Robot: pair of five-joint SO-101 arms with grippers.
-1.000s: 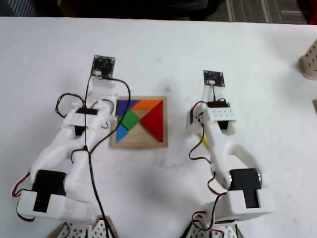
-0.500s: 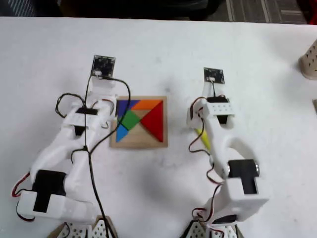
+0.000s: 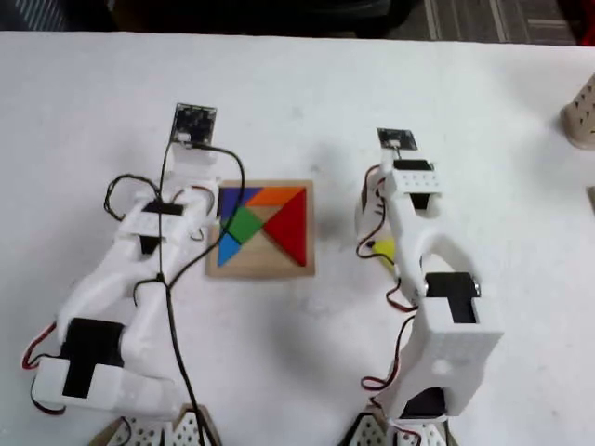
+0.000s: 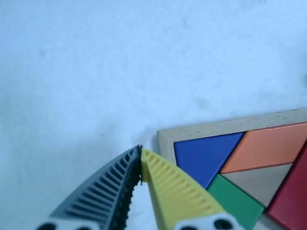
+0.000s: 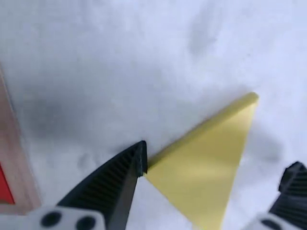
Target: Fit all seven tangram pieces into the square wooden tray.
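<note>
Right hand: open wide, grips nothing, astride yellow triangle | triangle: flat on surface, 3 o'clock of tray | left hand: closed, empty, tray's 10 o'clock corner | progress: five coloured pieces seated, yellow outstanding.

Tray is showing bare pale wood, matt, grain visible. Pieces in it are looking smooth, low sheen. Yellow triangle is reading smooth, satin. Table is looking matt white, faintly mottled. Left gripper is showing ribbed matt plastic; arms smooth white plastic.
</note>
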